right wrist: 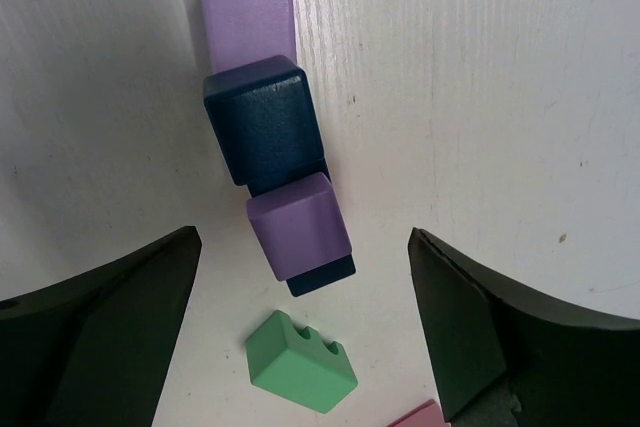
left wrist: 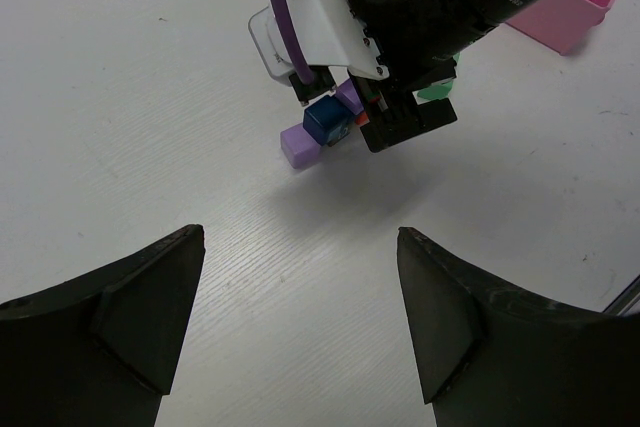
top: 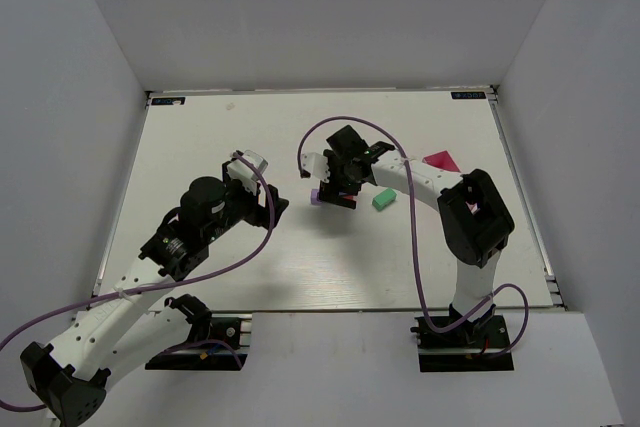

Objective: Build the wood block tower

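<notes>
Paintwork matte: dark blue cube [right wrist: 265, 127] touches purple cube [right wrist: 298, 222], notched green block [right wrist: 300, 362] near that cube (left gripper [left wrist: 300, 242], right gripper [right wrist: 305, 247] both wide, empty)

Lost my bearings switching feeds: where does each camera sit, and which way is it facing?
Top external: above and behind the bases, looking down on the table; shows both arms, left tool and right tool.
Left wrist: high, looking across at the right tool; own open fingers below.
Right wrist: straight down on the purple and blue blocks; own fingers either side.
Shared: both wrist views show those blocks.
</notes>
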Robot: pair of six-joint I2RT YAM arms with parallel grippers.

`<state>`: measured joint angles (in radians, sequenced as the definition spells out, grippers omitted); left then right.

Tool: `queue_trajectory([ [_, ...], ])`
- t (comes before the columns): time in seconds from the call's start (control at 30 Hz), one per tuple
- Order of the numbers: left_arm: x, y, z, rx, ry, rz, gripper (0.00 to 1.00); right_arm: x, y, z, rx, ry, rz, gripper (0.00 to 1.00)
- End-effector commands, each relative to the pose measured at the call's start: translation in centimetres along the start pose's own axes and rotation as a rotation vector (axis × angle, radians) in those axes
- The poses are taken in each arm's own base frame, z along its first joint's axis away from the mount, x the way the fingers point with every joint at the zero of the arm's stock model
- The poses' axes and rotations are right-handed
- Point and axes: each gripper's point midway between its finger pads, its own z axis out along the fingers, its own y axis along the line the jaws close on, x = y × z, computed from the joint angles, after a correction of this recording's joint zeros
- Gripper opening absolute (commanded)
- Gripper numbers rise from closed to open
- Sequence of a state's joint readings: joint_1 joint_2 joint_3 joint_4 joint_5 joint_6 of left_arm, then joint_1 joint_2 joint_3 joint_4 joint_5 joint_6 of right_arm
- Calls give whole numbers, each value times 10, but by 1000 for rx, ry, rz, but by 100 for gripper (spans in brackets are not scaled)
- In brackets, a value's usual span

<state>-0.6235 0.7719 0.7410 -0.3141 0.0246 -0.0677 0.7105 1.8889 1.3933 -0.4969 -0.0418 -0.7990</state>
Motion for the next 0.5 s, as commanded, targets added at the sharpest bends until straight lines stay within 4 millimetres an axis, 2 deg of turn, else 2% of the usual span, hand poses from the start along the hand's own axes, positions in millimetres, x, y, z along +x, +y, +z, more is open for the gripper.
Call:
queue_trajectory([
  [0.0, -14, 3, -6, -14, -36, 2, 88, -11, -7, -3, 23, -28, -6, 90],
  [0.2, -14, 3, -6, -14, -36, 2, 88, -13, -10, -14, 45, -45, -6, 90],
  [0.33, -9, 3, -5, -14, -27, 2, 88, -11, -13, -33, 75, -64, 2, 90],
  [0.4, -9, 3, -5, -14, -27, 2, 88, -15, -14, -51, 102, -98, -1, 90],
  [0.43, -12, 3, -5, -14, -36, 2, 88, -9, -16, -53, 109, -97, 11, 90],
  [0.47, -14, 3, -7, -13, -45, 3, 88, -11, -16, -67, 133, -120, 11, 90],
])
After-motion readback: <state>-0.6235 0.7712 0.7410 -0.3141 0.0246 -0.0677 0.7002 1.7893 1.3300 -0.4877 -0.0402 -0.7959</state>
